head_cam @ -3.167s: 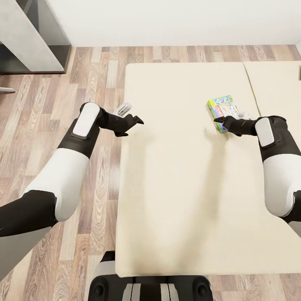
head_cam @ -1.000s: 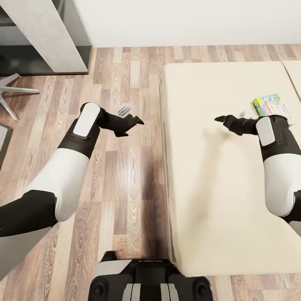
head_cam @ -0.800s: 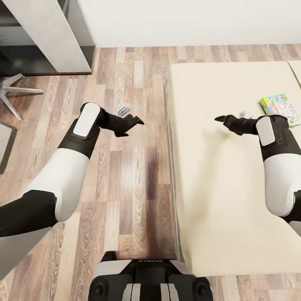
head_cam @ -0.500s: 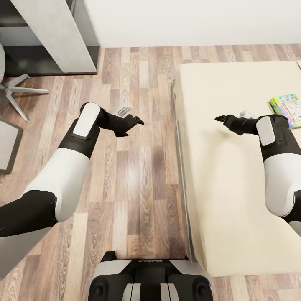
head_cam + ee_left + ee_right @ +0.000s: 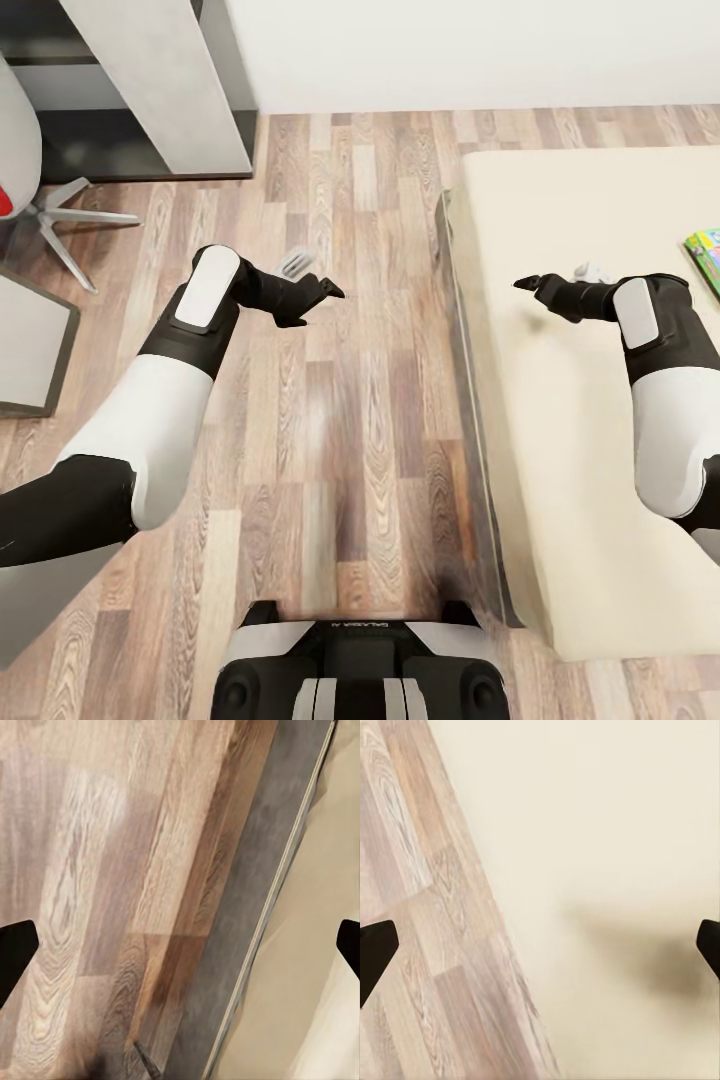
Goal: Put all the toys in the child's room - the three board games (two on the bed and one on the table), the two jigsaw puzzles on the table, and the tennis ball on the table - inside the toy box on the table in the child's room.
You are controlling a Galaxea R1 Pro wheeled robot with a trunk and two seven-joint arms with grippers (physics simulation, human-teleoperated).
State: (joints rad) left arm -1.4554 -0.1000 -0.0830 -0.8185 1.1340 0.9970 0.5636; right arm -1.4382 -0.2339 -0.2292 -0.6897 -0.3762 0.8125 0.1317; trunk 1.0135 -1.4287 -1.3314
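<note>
— Report the hands.
— My left gripper (image 5: 335, 291) hangs over the wood floor (image 5: 350, 400), fingers spread, nothing held. My right gripper (image 5: 522, 285) hangs over the bed (image 5: 570, 420), likewise spread and unloaded.
— The toys?
— One board game (image 5: 708, 250) lies on the bed, at the frame's right edge.

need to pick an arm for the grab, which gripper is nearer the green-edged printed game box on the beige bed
Right. The right gripper hangs over the beige bed, with the green-edged game box further along at the picture's right edge. The left gripper hangs over the wood-plank floor, off the bed.
</note>
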